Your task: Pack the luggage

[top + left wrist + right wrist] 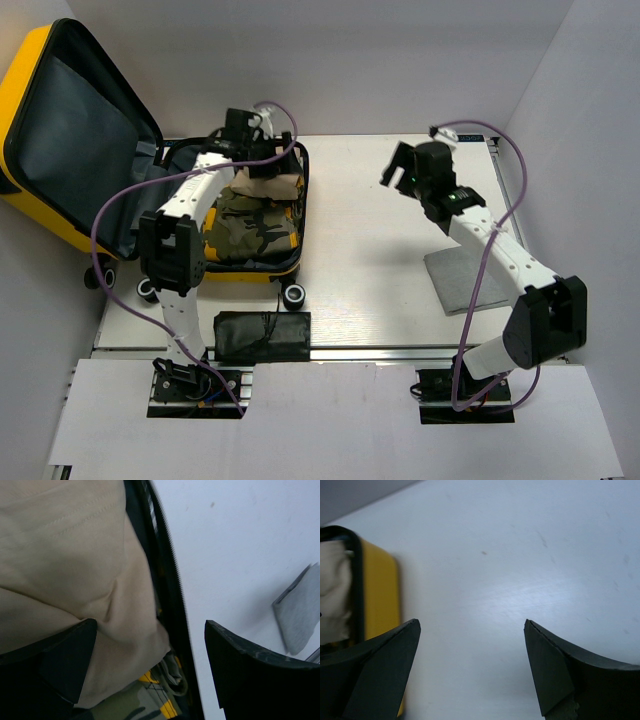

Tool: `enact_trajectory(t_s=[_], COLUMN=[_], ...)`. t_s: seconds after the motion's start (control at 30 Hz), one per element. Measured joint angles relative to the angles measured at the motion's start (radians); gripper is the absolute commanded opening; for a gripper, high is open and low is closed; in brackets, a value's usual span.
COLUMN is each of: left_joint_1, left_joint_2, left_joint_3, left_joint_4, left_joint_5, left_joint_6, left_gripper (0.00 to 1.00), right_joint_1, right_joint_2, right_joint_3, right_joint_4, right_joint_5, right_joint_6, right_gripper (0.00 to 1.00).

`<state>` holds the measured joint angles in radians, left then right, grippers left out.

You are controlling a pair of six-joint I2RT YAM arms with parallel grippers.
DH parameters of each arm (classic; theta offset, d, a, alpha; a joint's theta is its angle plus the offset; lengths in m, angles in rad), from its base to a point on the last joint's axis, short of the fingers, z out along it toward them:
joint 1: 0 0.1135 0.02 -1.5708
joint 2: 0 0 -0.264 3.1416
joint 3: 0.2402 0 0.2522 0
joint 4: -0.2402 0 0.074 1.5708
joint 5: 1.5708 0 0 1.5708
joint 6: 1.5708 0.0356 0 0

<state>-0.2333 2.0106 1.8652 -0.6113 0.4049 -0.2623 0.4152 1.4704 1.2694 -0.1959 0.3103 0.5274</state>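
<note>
The yellow luggage (22, 100) lies open at the table's left, its dark-lined lid leaning back. Its base holds a camouflage garment (245, 228) with a beige garment (268, 186) on top. My left gripper (262, 148) is open just above the beige garment (65, 555), near the case's far right corner. In the left wrist view it (150, 645) straddles the black zipper rim (170, 585). My right gripper (398, 166) is open and empty, above bare table to the right of the case. In the right wrist view it (470, 650) shows the yellow case wall (380, 590) at the left.
A folded grey cloth (468, 280) lies on the table at the right, under my right arm; it also shows in the left wrist view (300, 610). A flat black pouch (262, 336) lies at the near edge, in front of the case. White walls enclose the table.
</note>
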Motion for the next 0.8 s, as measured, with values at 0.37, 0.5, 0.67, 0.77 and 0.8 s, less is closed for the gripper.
enact_trajectory(t_s=[0.37, 0.5, 0.67, 0.77, 0.8], left_joint_1=[-0.025, -0.026, -0.025, -0.017, -0.013], left_joint_2=[0.113, 0.113, 0.106, 0.097, 0.097], left_joint_3=[-0.031, 0.013, 0.082, 0.125, 0.143], left_joint_4=[0.034, 0.001, -0.032, -0.043, -0.046], left_joint_5=[0.064, 0.049, -0.03, -0.097, -0.125], left_joint_6=[0.012, 0.03, 0.045, 0.045, 0.045], left_gripper=[0.98, 0.98, 0.98, 0.98, 0.98], right_joint_1=[-0.152, -0.184, -0.235, -0.262, -0.271], right_joint_2=[-0.253, -0.282, -0.271, -0.261, -0.259], right_joint_3=[-0.264, -0.293, -0.351, -0.398, -0.412], right_joint_4=[-0.155, -0.178, -0.231, -0.255, -0.264], right_joint_5=[0.059, 0.061, 0.058, 0.049, 0.046], right_joint_6=[0.048, 0.048, 0.048, 0.047, 0.047], right_gripper=[0.89, 0.89, 0.89, 0.89, 0.89])
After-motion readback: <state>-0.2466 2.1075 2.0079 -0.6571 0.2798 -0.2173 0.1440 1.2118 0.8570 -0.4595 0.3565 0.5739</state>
